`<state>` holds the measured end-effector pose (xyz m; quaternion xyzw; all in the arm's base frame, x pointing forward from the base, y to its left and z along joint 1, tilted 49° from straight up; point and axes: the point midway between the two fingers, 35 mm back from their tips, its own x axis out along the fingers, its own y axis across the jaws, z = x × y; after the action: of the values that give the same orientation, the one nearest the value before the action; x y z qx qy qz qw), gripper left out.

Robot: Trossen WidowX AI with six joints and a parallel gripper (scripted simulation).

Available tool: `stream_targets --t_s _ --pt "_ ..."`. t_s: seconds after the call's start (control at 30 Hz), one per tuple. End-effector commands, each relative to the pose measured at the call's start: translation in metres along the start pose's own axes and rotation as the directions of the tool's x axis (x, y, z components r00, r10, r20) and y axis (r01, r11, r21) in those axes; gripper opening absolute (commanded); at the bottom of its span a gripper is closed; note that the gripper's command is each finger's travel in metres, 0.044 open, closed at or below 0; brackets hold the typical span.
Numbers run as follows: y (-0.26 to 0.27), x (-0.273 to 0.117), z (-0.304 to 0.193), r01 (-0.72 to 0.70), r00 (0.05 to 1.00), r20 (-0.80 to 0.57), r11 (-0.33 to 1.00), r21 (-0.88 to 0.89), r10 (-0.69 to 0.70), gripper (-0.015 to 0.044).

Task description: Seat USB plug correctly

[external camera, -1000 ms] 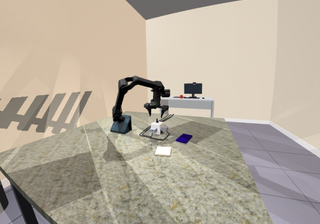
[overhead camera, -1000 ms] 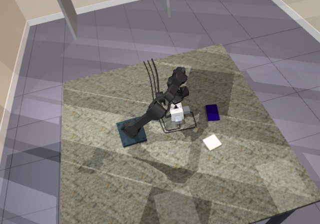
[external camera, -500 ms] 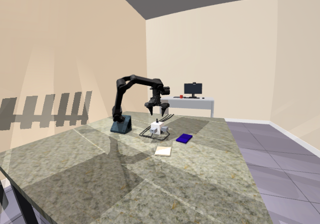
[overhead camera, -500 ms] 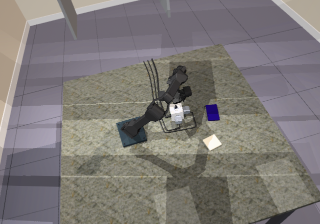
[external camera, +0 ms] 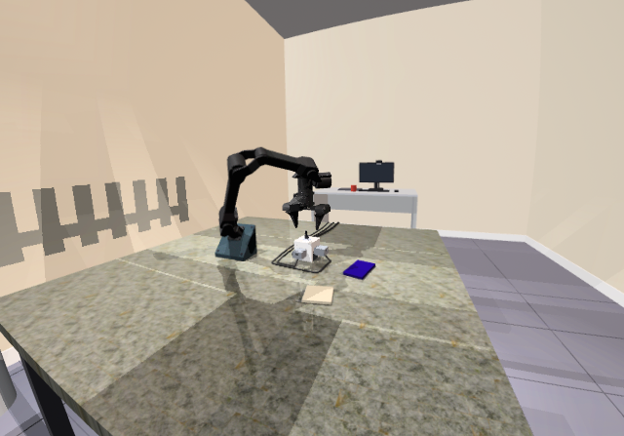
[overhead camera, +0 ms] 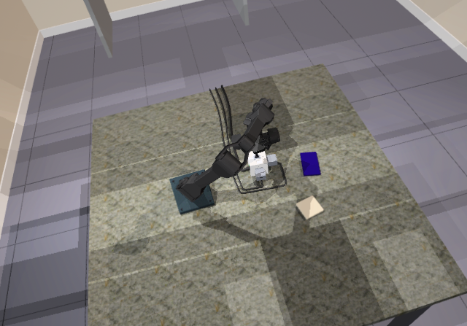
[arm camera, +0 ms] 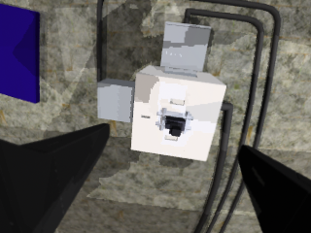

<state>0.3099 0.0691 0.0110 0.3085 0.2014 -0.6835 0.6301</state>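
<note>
Black USB plug (arm camera: pixel 175 124) | below spread, empty tool (external camera: pixel 305 218) | apart

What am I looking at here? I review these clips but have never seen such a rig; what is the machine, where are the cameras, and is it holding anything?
One black jointed arm is bolted to a stone-patterned table. One picture looks down from above, one from across the room, one from the wrist. Its gripper hangs open above a white power cube and holds nothing. A small black USB plug stands in the cube's top socket. Grey adapters stick out of two sides; dark cables loop around it. A blue slab and a beige slab lie nearby.
</note>
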Motion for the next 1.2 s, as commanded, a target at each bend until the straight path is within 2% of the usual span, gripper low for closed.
stream_targets --t_s 0.0,0.43,0.97,1.17 --pt "-0.0010 0.0056 0.0021 0.002 1.000 0.006 1.000 -0.005 -0.001 0.0440" --pt "-0.0010 0.0139 0.0023 0.001 1.000 0.007 1.000 -0.005 -0.001 0.0440" --pt "-0.0001 0.0120 0.0007 0.002 1.000 0.001 1.000 0.001 -0.002 0.0020" --pt "-0.0001 0.0120 0.0007 0.002 1.000 0.001 1.000 0.001 -0.002 0.0000"
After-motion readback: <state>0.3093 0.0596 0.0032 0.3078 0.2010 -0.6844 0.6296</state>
